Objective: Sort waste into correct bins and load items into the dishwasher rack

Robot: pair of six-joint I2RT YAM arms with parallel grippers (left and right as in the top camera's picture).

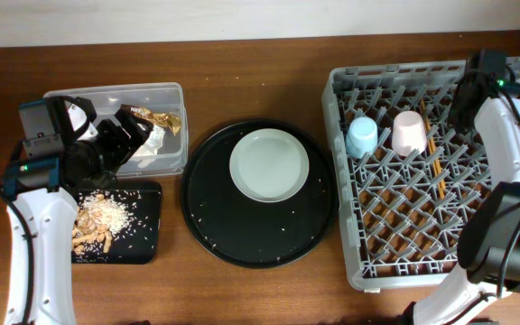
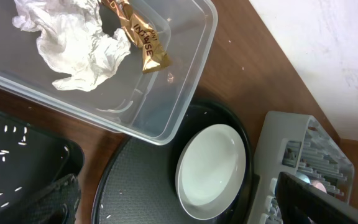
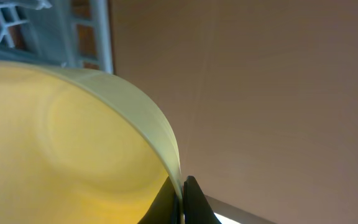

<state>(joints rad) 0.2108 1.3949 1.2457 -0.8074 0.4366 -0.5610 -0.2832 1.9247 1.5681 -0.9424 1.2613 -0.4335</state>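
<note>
**Table** [image 1: 260,289]: brown wood, carrying all items below.

**Dishwasher rack** [image 1: 335,181]: large grey pegged crate, right side of the table.
- Light-blue cup [image 1: 362,137] and pink cup [image 1: 411,132]: side by side among the pegs in the rear-left part, close but apart.
- Wooden chopsticks [image 1: 435,167]: lying lengthwise on the lattice, just right of the pink cup.

**Small yellow bowl** [image 3: 73,155]: held at the rack's far right corner. It fills the right wrist view, with grey rack lattice behind its upper edge. Partly visible at the right edge of the overhead view.

**Right pincer** [image 3: 182,196]: fingers pressed together on the bowl's rim, one on each side of the thin wall.

**Round black tray** [image 1: 206,208]: centre of the table, sprinkled with stray rice grains.
- Pale round plate [image 1: 269,165]: upright, on the tray's rear half.

**Clear plastic tub** [image 1: 116,88]: rear left.
- Crumpled white tissue [image 2: 73,43] and gold-and-brown wrapper [image 2: 138,34]: inside, touching.

**Shallow black tray** [image 1: 143,235]: just in front of the tub.
- Brown food scraps [image 1: 93,236] and white rice [image 1: 106,212]: heaped in its left half.

**Left pincer** [image 1: 134,137]: above the tub's front edge, fingers spread wide, nothing between them.
</note>
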